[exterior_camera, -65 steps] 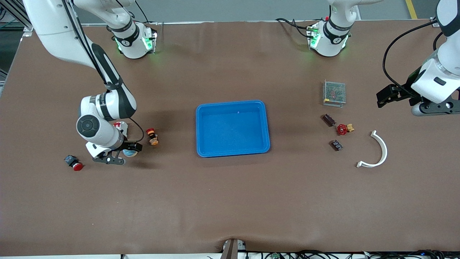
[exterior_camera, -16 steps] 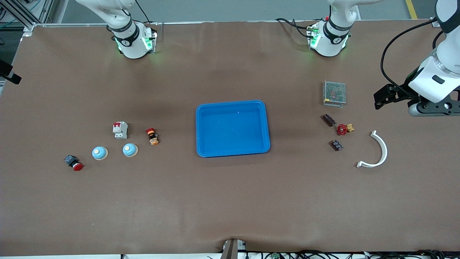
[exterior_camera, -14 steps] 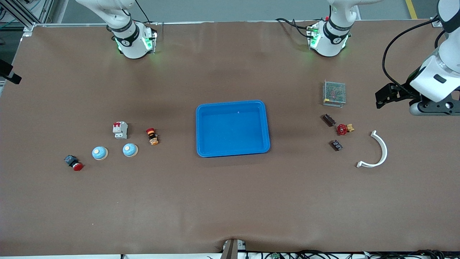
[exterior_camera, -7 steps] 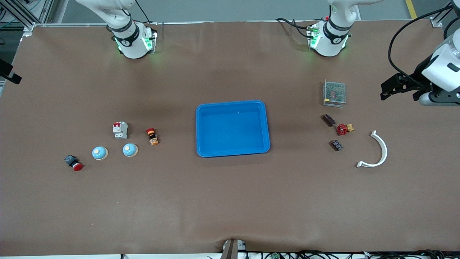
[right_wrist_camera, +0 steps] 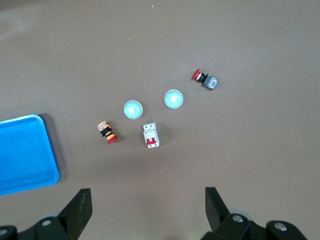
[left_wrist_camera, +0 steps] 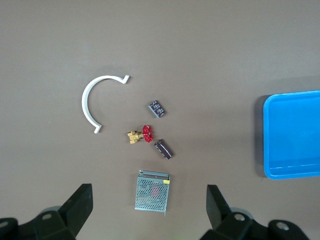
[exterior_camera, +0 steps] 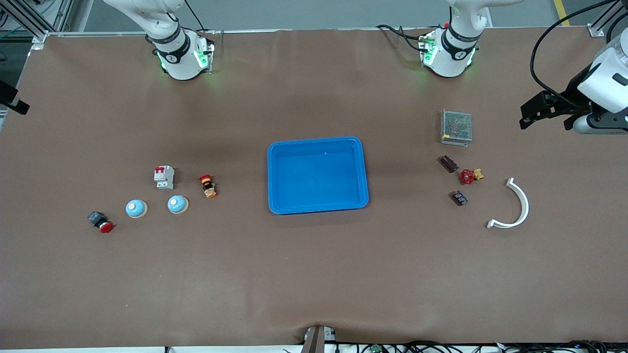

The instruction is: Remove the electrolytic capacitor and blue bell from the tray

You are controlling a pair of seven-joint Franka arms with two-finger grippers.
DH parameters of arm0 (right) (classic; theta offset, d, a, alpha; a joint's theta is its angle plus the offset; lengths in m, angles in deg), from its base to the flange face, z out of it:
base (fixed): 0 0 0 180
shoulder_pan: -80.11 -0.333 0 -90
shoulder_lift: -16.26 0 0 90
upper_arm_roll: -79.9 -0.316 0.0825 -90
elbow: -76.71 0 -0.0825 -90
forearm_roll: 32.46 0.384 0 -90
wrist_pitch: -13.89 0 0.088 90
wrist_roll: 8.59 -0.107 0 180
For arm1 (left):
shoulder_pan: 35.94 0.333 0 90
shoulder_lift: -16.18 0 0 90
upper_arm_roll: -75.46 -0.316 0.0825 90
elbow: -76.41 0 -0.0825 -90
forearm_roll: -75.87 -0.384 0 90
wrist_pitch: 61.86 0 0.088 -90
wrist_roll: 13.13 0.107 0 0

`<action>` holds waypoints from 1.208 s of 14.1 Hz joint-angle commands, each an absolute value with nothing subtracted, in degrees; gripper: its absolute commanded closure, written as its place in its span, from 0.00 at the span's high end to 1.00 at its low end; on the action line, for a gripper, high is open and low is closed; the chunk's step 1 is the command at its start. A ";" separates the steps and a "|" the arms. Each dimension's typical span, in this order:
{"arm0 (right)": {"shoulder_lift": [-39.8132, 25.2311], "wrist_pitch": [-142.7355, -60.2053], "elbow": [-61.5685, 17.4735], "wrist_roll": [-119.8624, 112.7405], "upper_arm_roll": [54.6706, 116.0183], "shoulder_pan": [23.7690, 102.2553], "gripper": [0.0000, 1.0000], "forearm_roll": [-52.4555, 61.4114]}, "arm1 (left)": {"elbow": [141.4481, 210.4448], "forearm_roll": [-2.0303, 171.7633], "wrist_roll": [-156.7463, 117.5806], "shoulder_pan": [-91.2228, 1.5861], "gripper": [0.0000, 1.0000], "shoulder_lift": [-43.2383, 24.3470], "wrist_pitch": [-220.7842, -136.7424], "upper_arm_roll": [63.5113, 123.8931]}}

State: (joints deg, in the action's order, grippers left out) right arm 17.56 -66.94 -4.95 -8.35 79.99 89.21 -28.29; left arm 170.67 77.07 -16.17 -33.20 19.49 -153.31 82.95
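front view — the blue tray (exterior_camera: pixel 317 175) sits mid-table and looks bare inside. the electrolytic capacitor (exterior_camera: pixel 448 163), a small dark cylinder, lies on the table toward the left arm's end, just beside the red-handled valve (exterior_camera: pixel 468 176) and nearer the camera than the grey mesh box (exterior_camera: pixel 456 127). two blue bells (exterior_camera: pixel 177 204) (exterior_camera: pixel 136 209) rest on the table toward the right arm's end, near a circuit breaker (exterior_camera: pixel 164 177). my left gripper (exterior_camera: pixel 544 109) hangs over the table at its own end; the right gripper just shows at the left edge of this view. by my reading both removals are done.

left wrist view — my left gripper (left_wrist_camera: pixel 149 206) has its fingers spread wide and holds nothing, high over the mesh box. the capacitor looks light, rigid, smooth-sided and liable to roll — i would pinch it across the barrel at mid-length.

right wrist view — my right gripper (right_wrist_camera: pixel 147 208) is likewise spread and empty, high over bare table near the breaker. the bells are low, stiff domes, likely light and slick; i would take one across its base rim, where the sides are steepest.
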 commanded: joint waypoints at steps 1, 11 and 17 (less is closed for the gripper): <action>17.67 -66.36 -4.59 -7.54 79.46 90.13 1.00 -27.62 | 170.90 76.40 -15.86 -33.31 1.00 20.48 -152.92 82.94; 17.84 -66.45 -4.68 -7.19 79.46 90.22 1.00 -27.62 | 168.70 73.41 -16.04 -33.04 1.00 19.78 -150.37 82.85; 18.90 -66.71 -5.64 -5.69 79.63 90.39 1.00 -27.62 | 167.11 74.38 -15.15 -33.22 1.00 19.16 -150.28 82.93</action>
State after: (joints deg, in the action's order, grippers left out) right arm 17.68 -66.94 -4.96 -6.87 80.07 89.32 -28.29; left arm 168.53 74.47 -16.09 -33.07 19.50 -151.54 82.86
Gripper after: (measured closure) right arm 0.000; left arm 0.000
